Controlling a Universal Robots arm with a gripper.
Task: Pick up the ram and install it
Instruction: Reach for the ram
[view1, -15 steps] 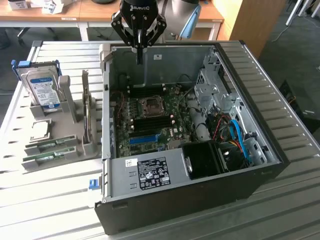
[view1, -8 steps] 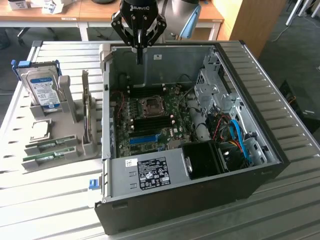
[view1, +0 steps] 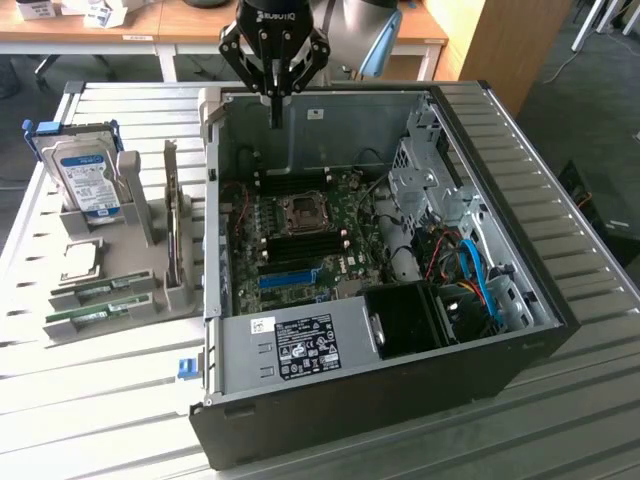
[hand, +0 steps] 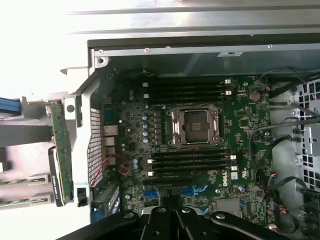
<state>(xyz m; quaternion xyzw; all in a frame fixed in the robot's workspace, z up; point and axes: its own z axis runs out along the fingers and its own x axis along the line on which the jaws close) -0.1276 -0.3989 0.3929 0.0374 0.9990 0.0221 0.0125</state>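
Grey holder (view1: 150, 295): it sits on the desk (view1: 100, 420), just beside the computer case (view1: 400, 400) on the exterior view's left. A hard drive (view1: 85, 180) stands at the end of it farthest from the case's label.

The ram (view1: 100, 290): it stands on edge in the holder, outside the case and well apart from the gripper. The wrist view shows it too (hand: 20, 182), beyond the case's side wall.

Twin green stick (view1: 88, 318): it stands just beside the ram in the same holder, a little farther from the case. The two look alike, so you cannot tell from looks alone which one is meant.

Upright card (view1: 172, 215): it stands on edge between the holder's sticks and the case wall, and nothing is touching it.

Gripper (view1: 276, 118): it hangs above the case's far wall, over the open interior. Its fingers are together and clamped on nothing. The wrist view (hand: 170, 202) agrees, with no green stick between them.

Memory slots (view1: 298, 245): these are dark rows on the motherboard (view1: 335, 215) inside the case, on either side of the processor socket (view1: 300, 210). You can see no green stick seated in them.

Done so far: judging from how things lie, nothing. The ram is not yet picked up.

Left to do: both the pick-up and the seating in a slot inside the case.
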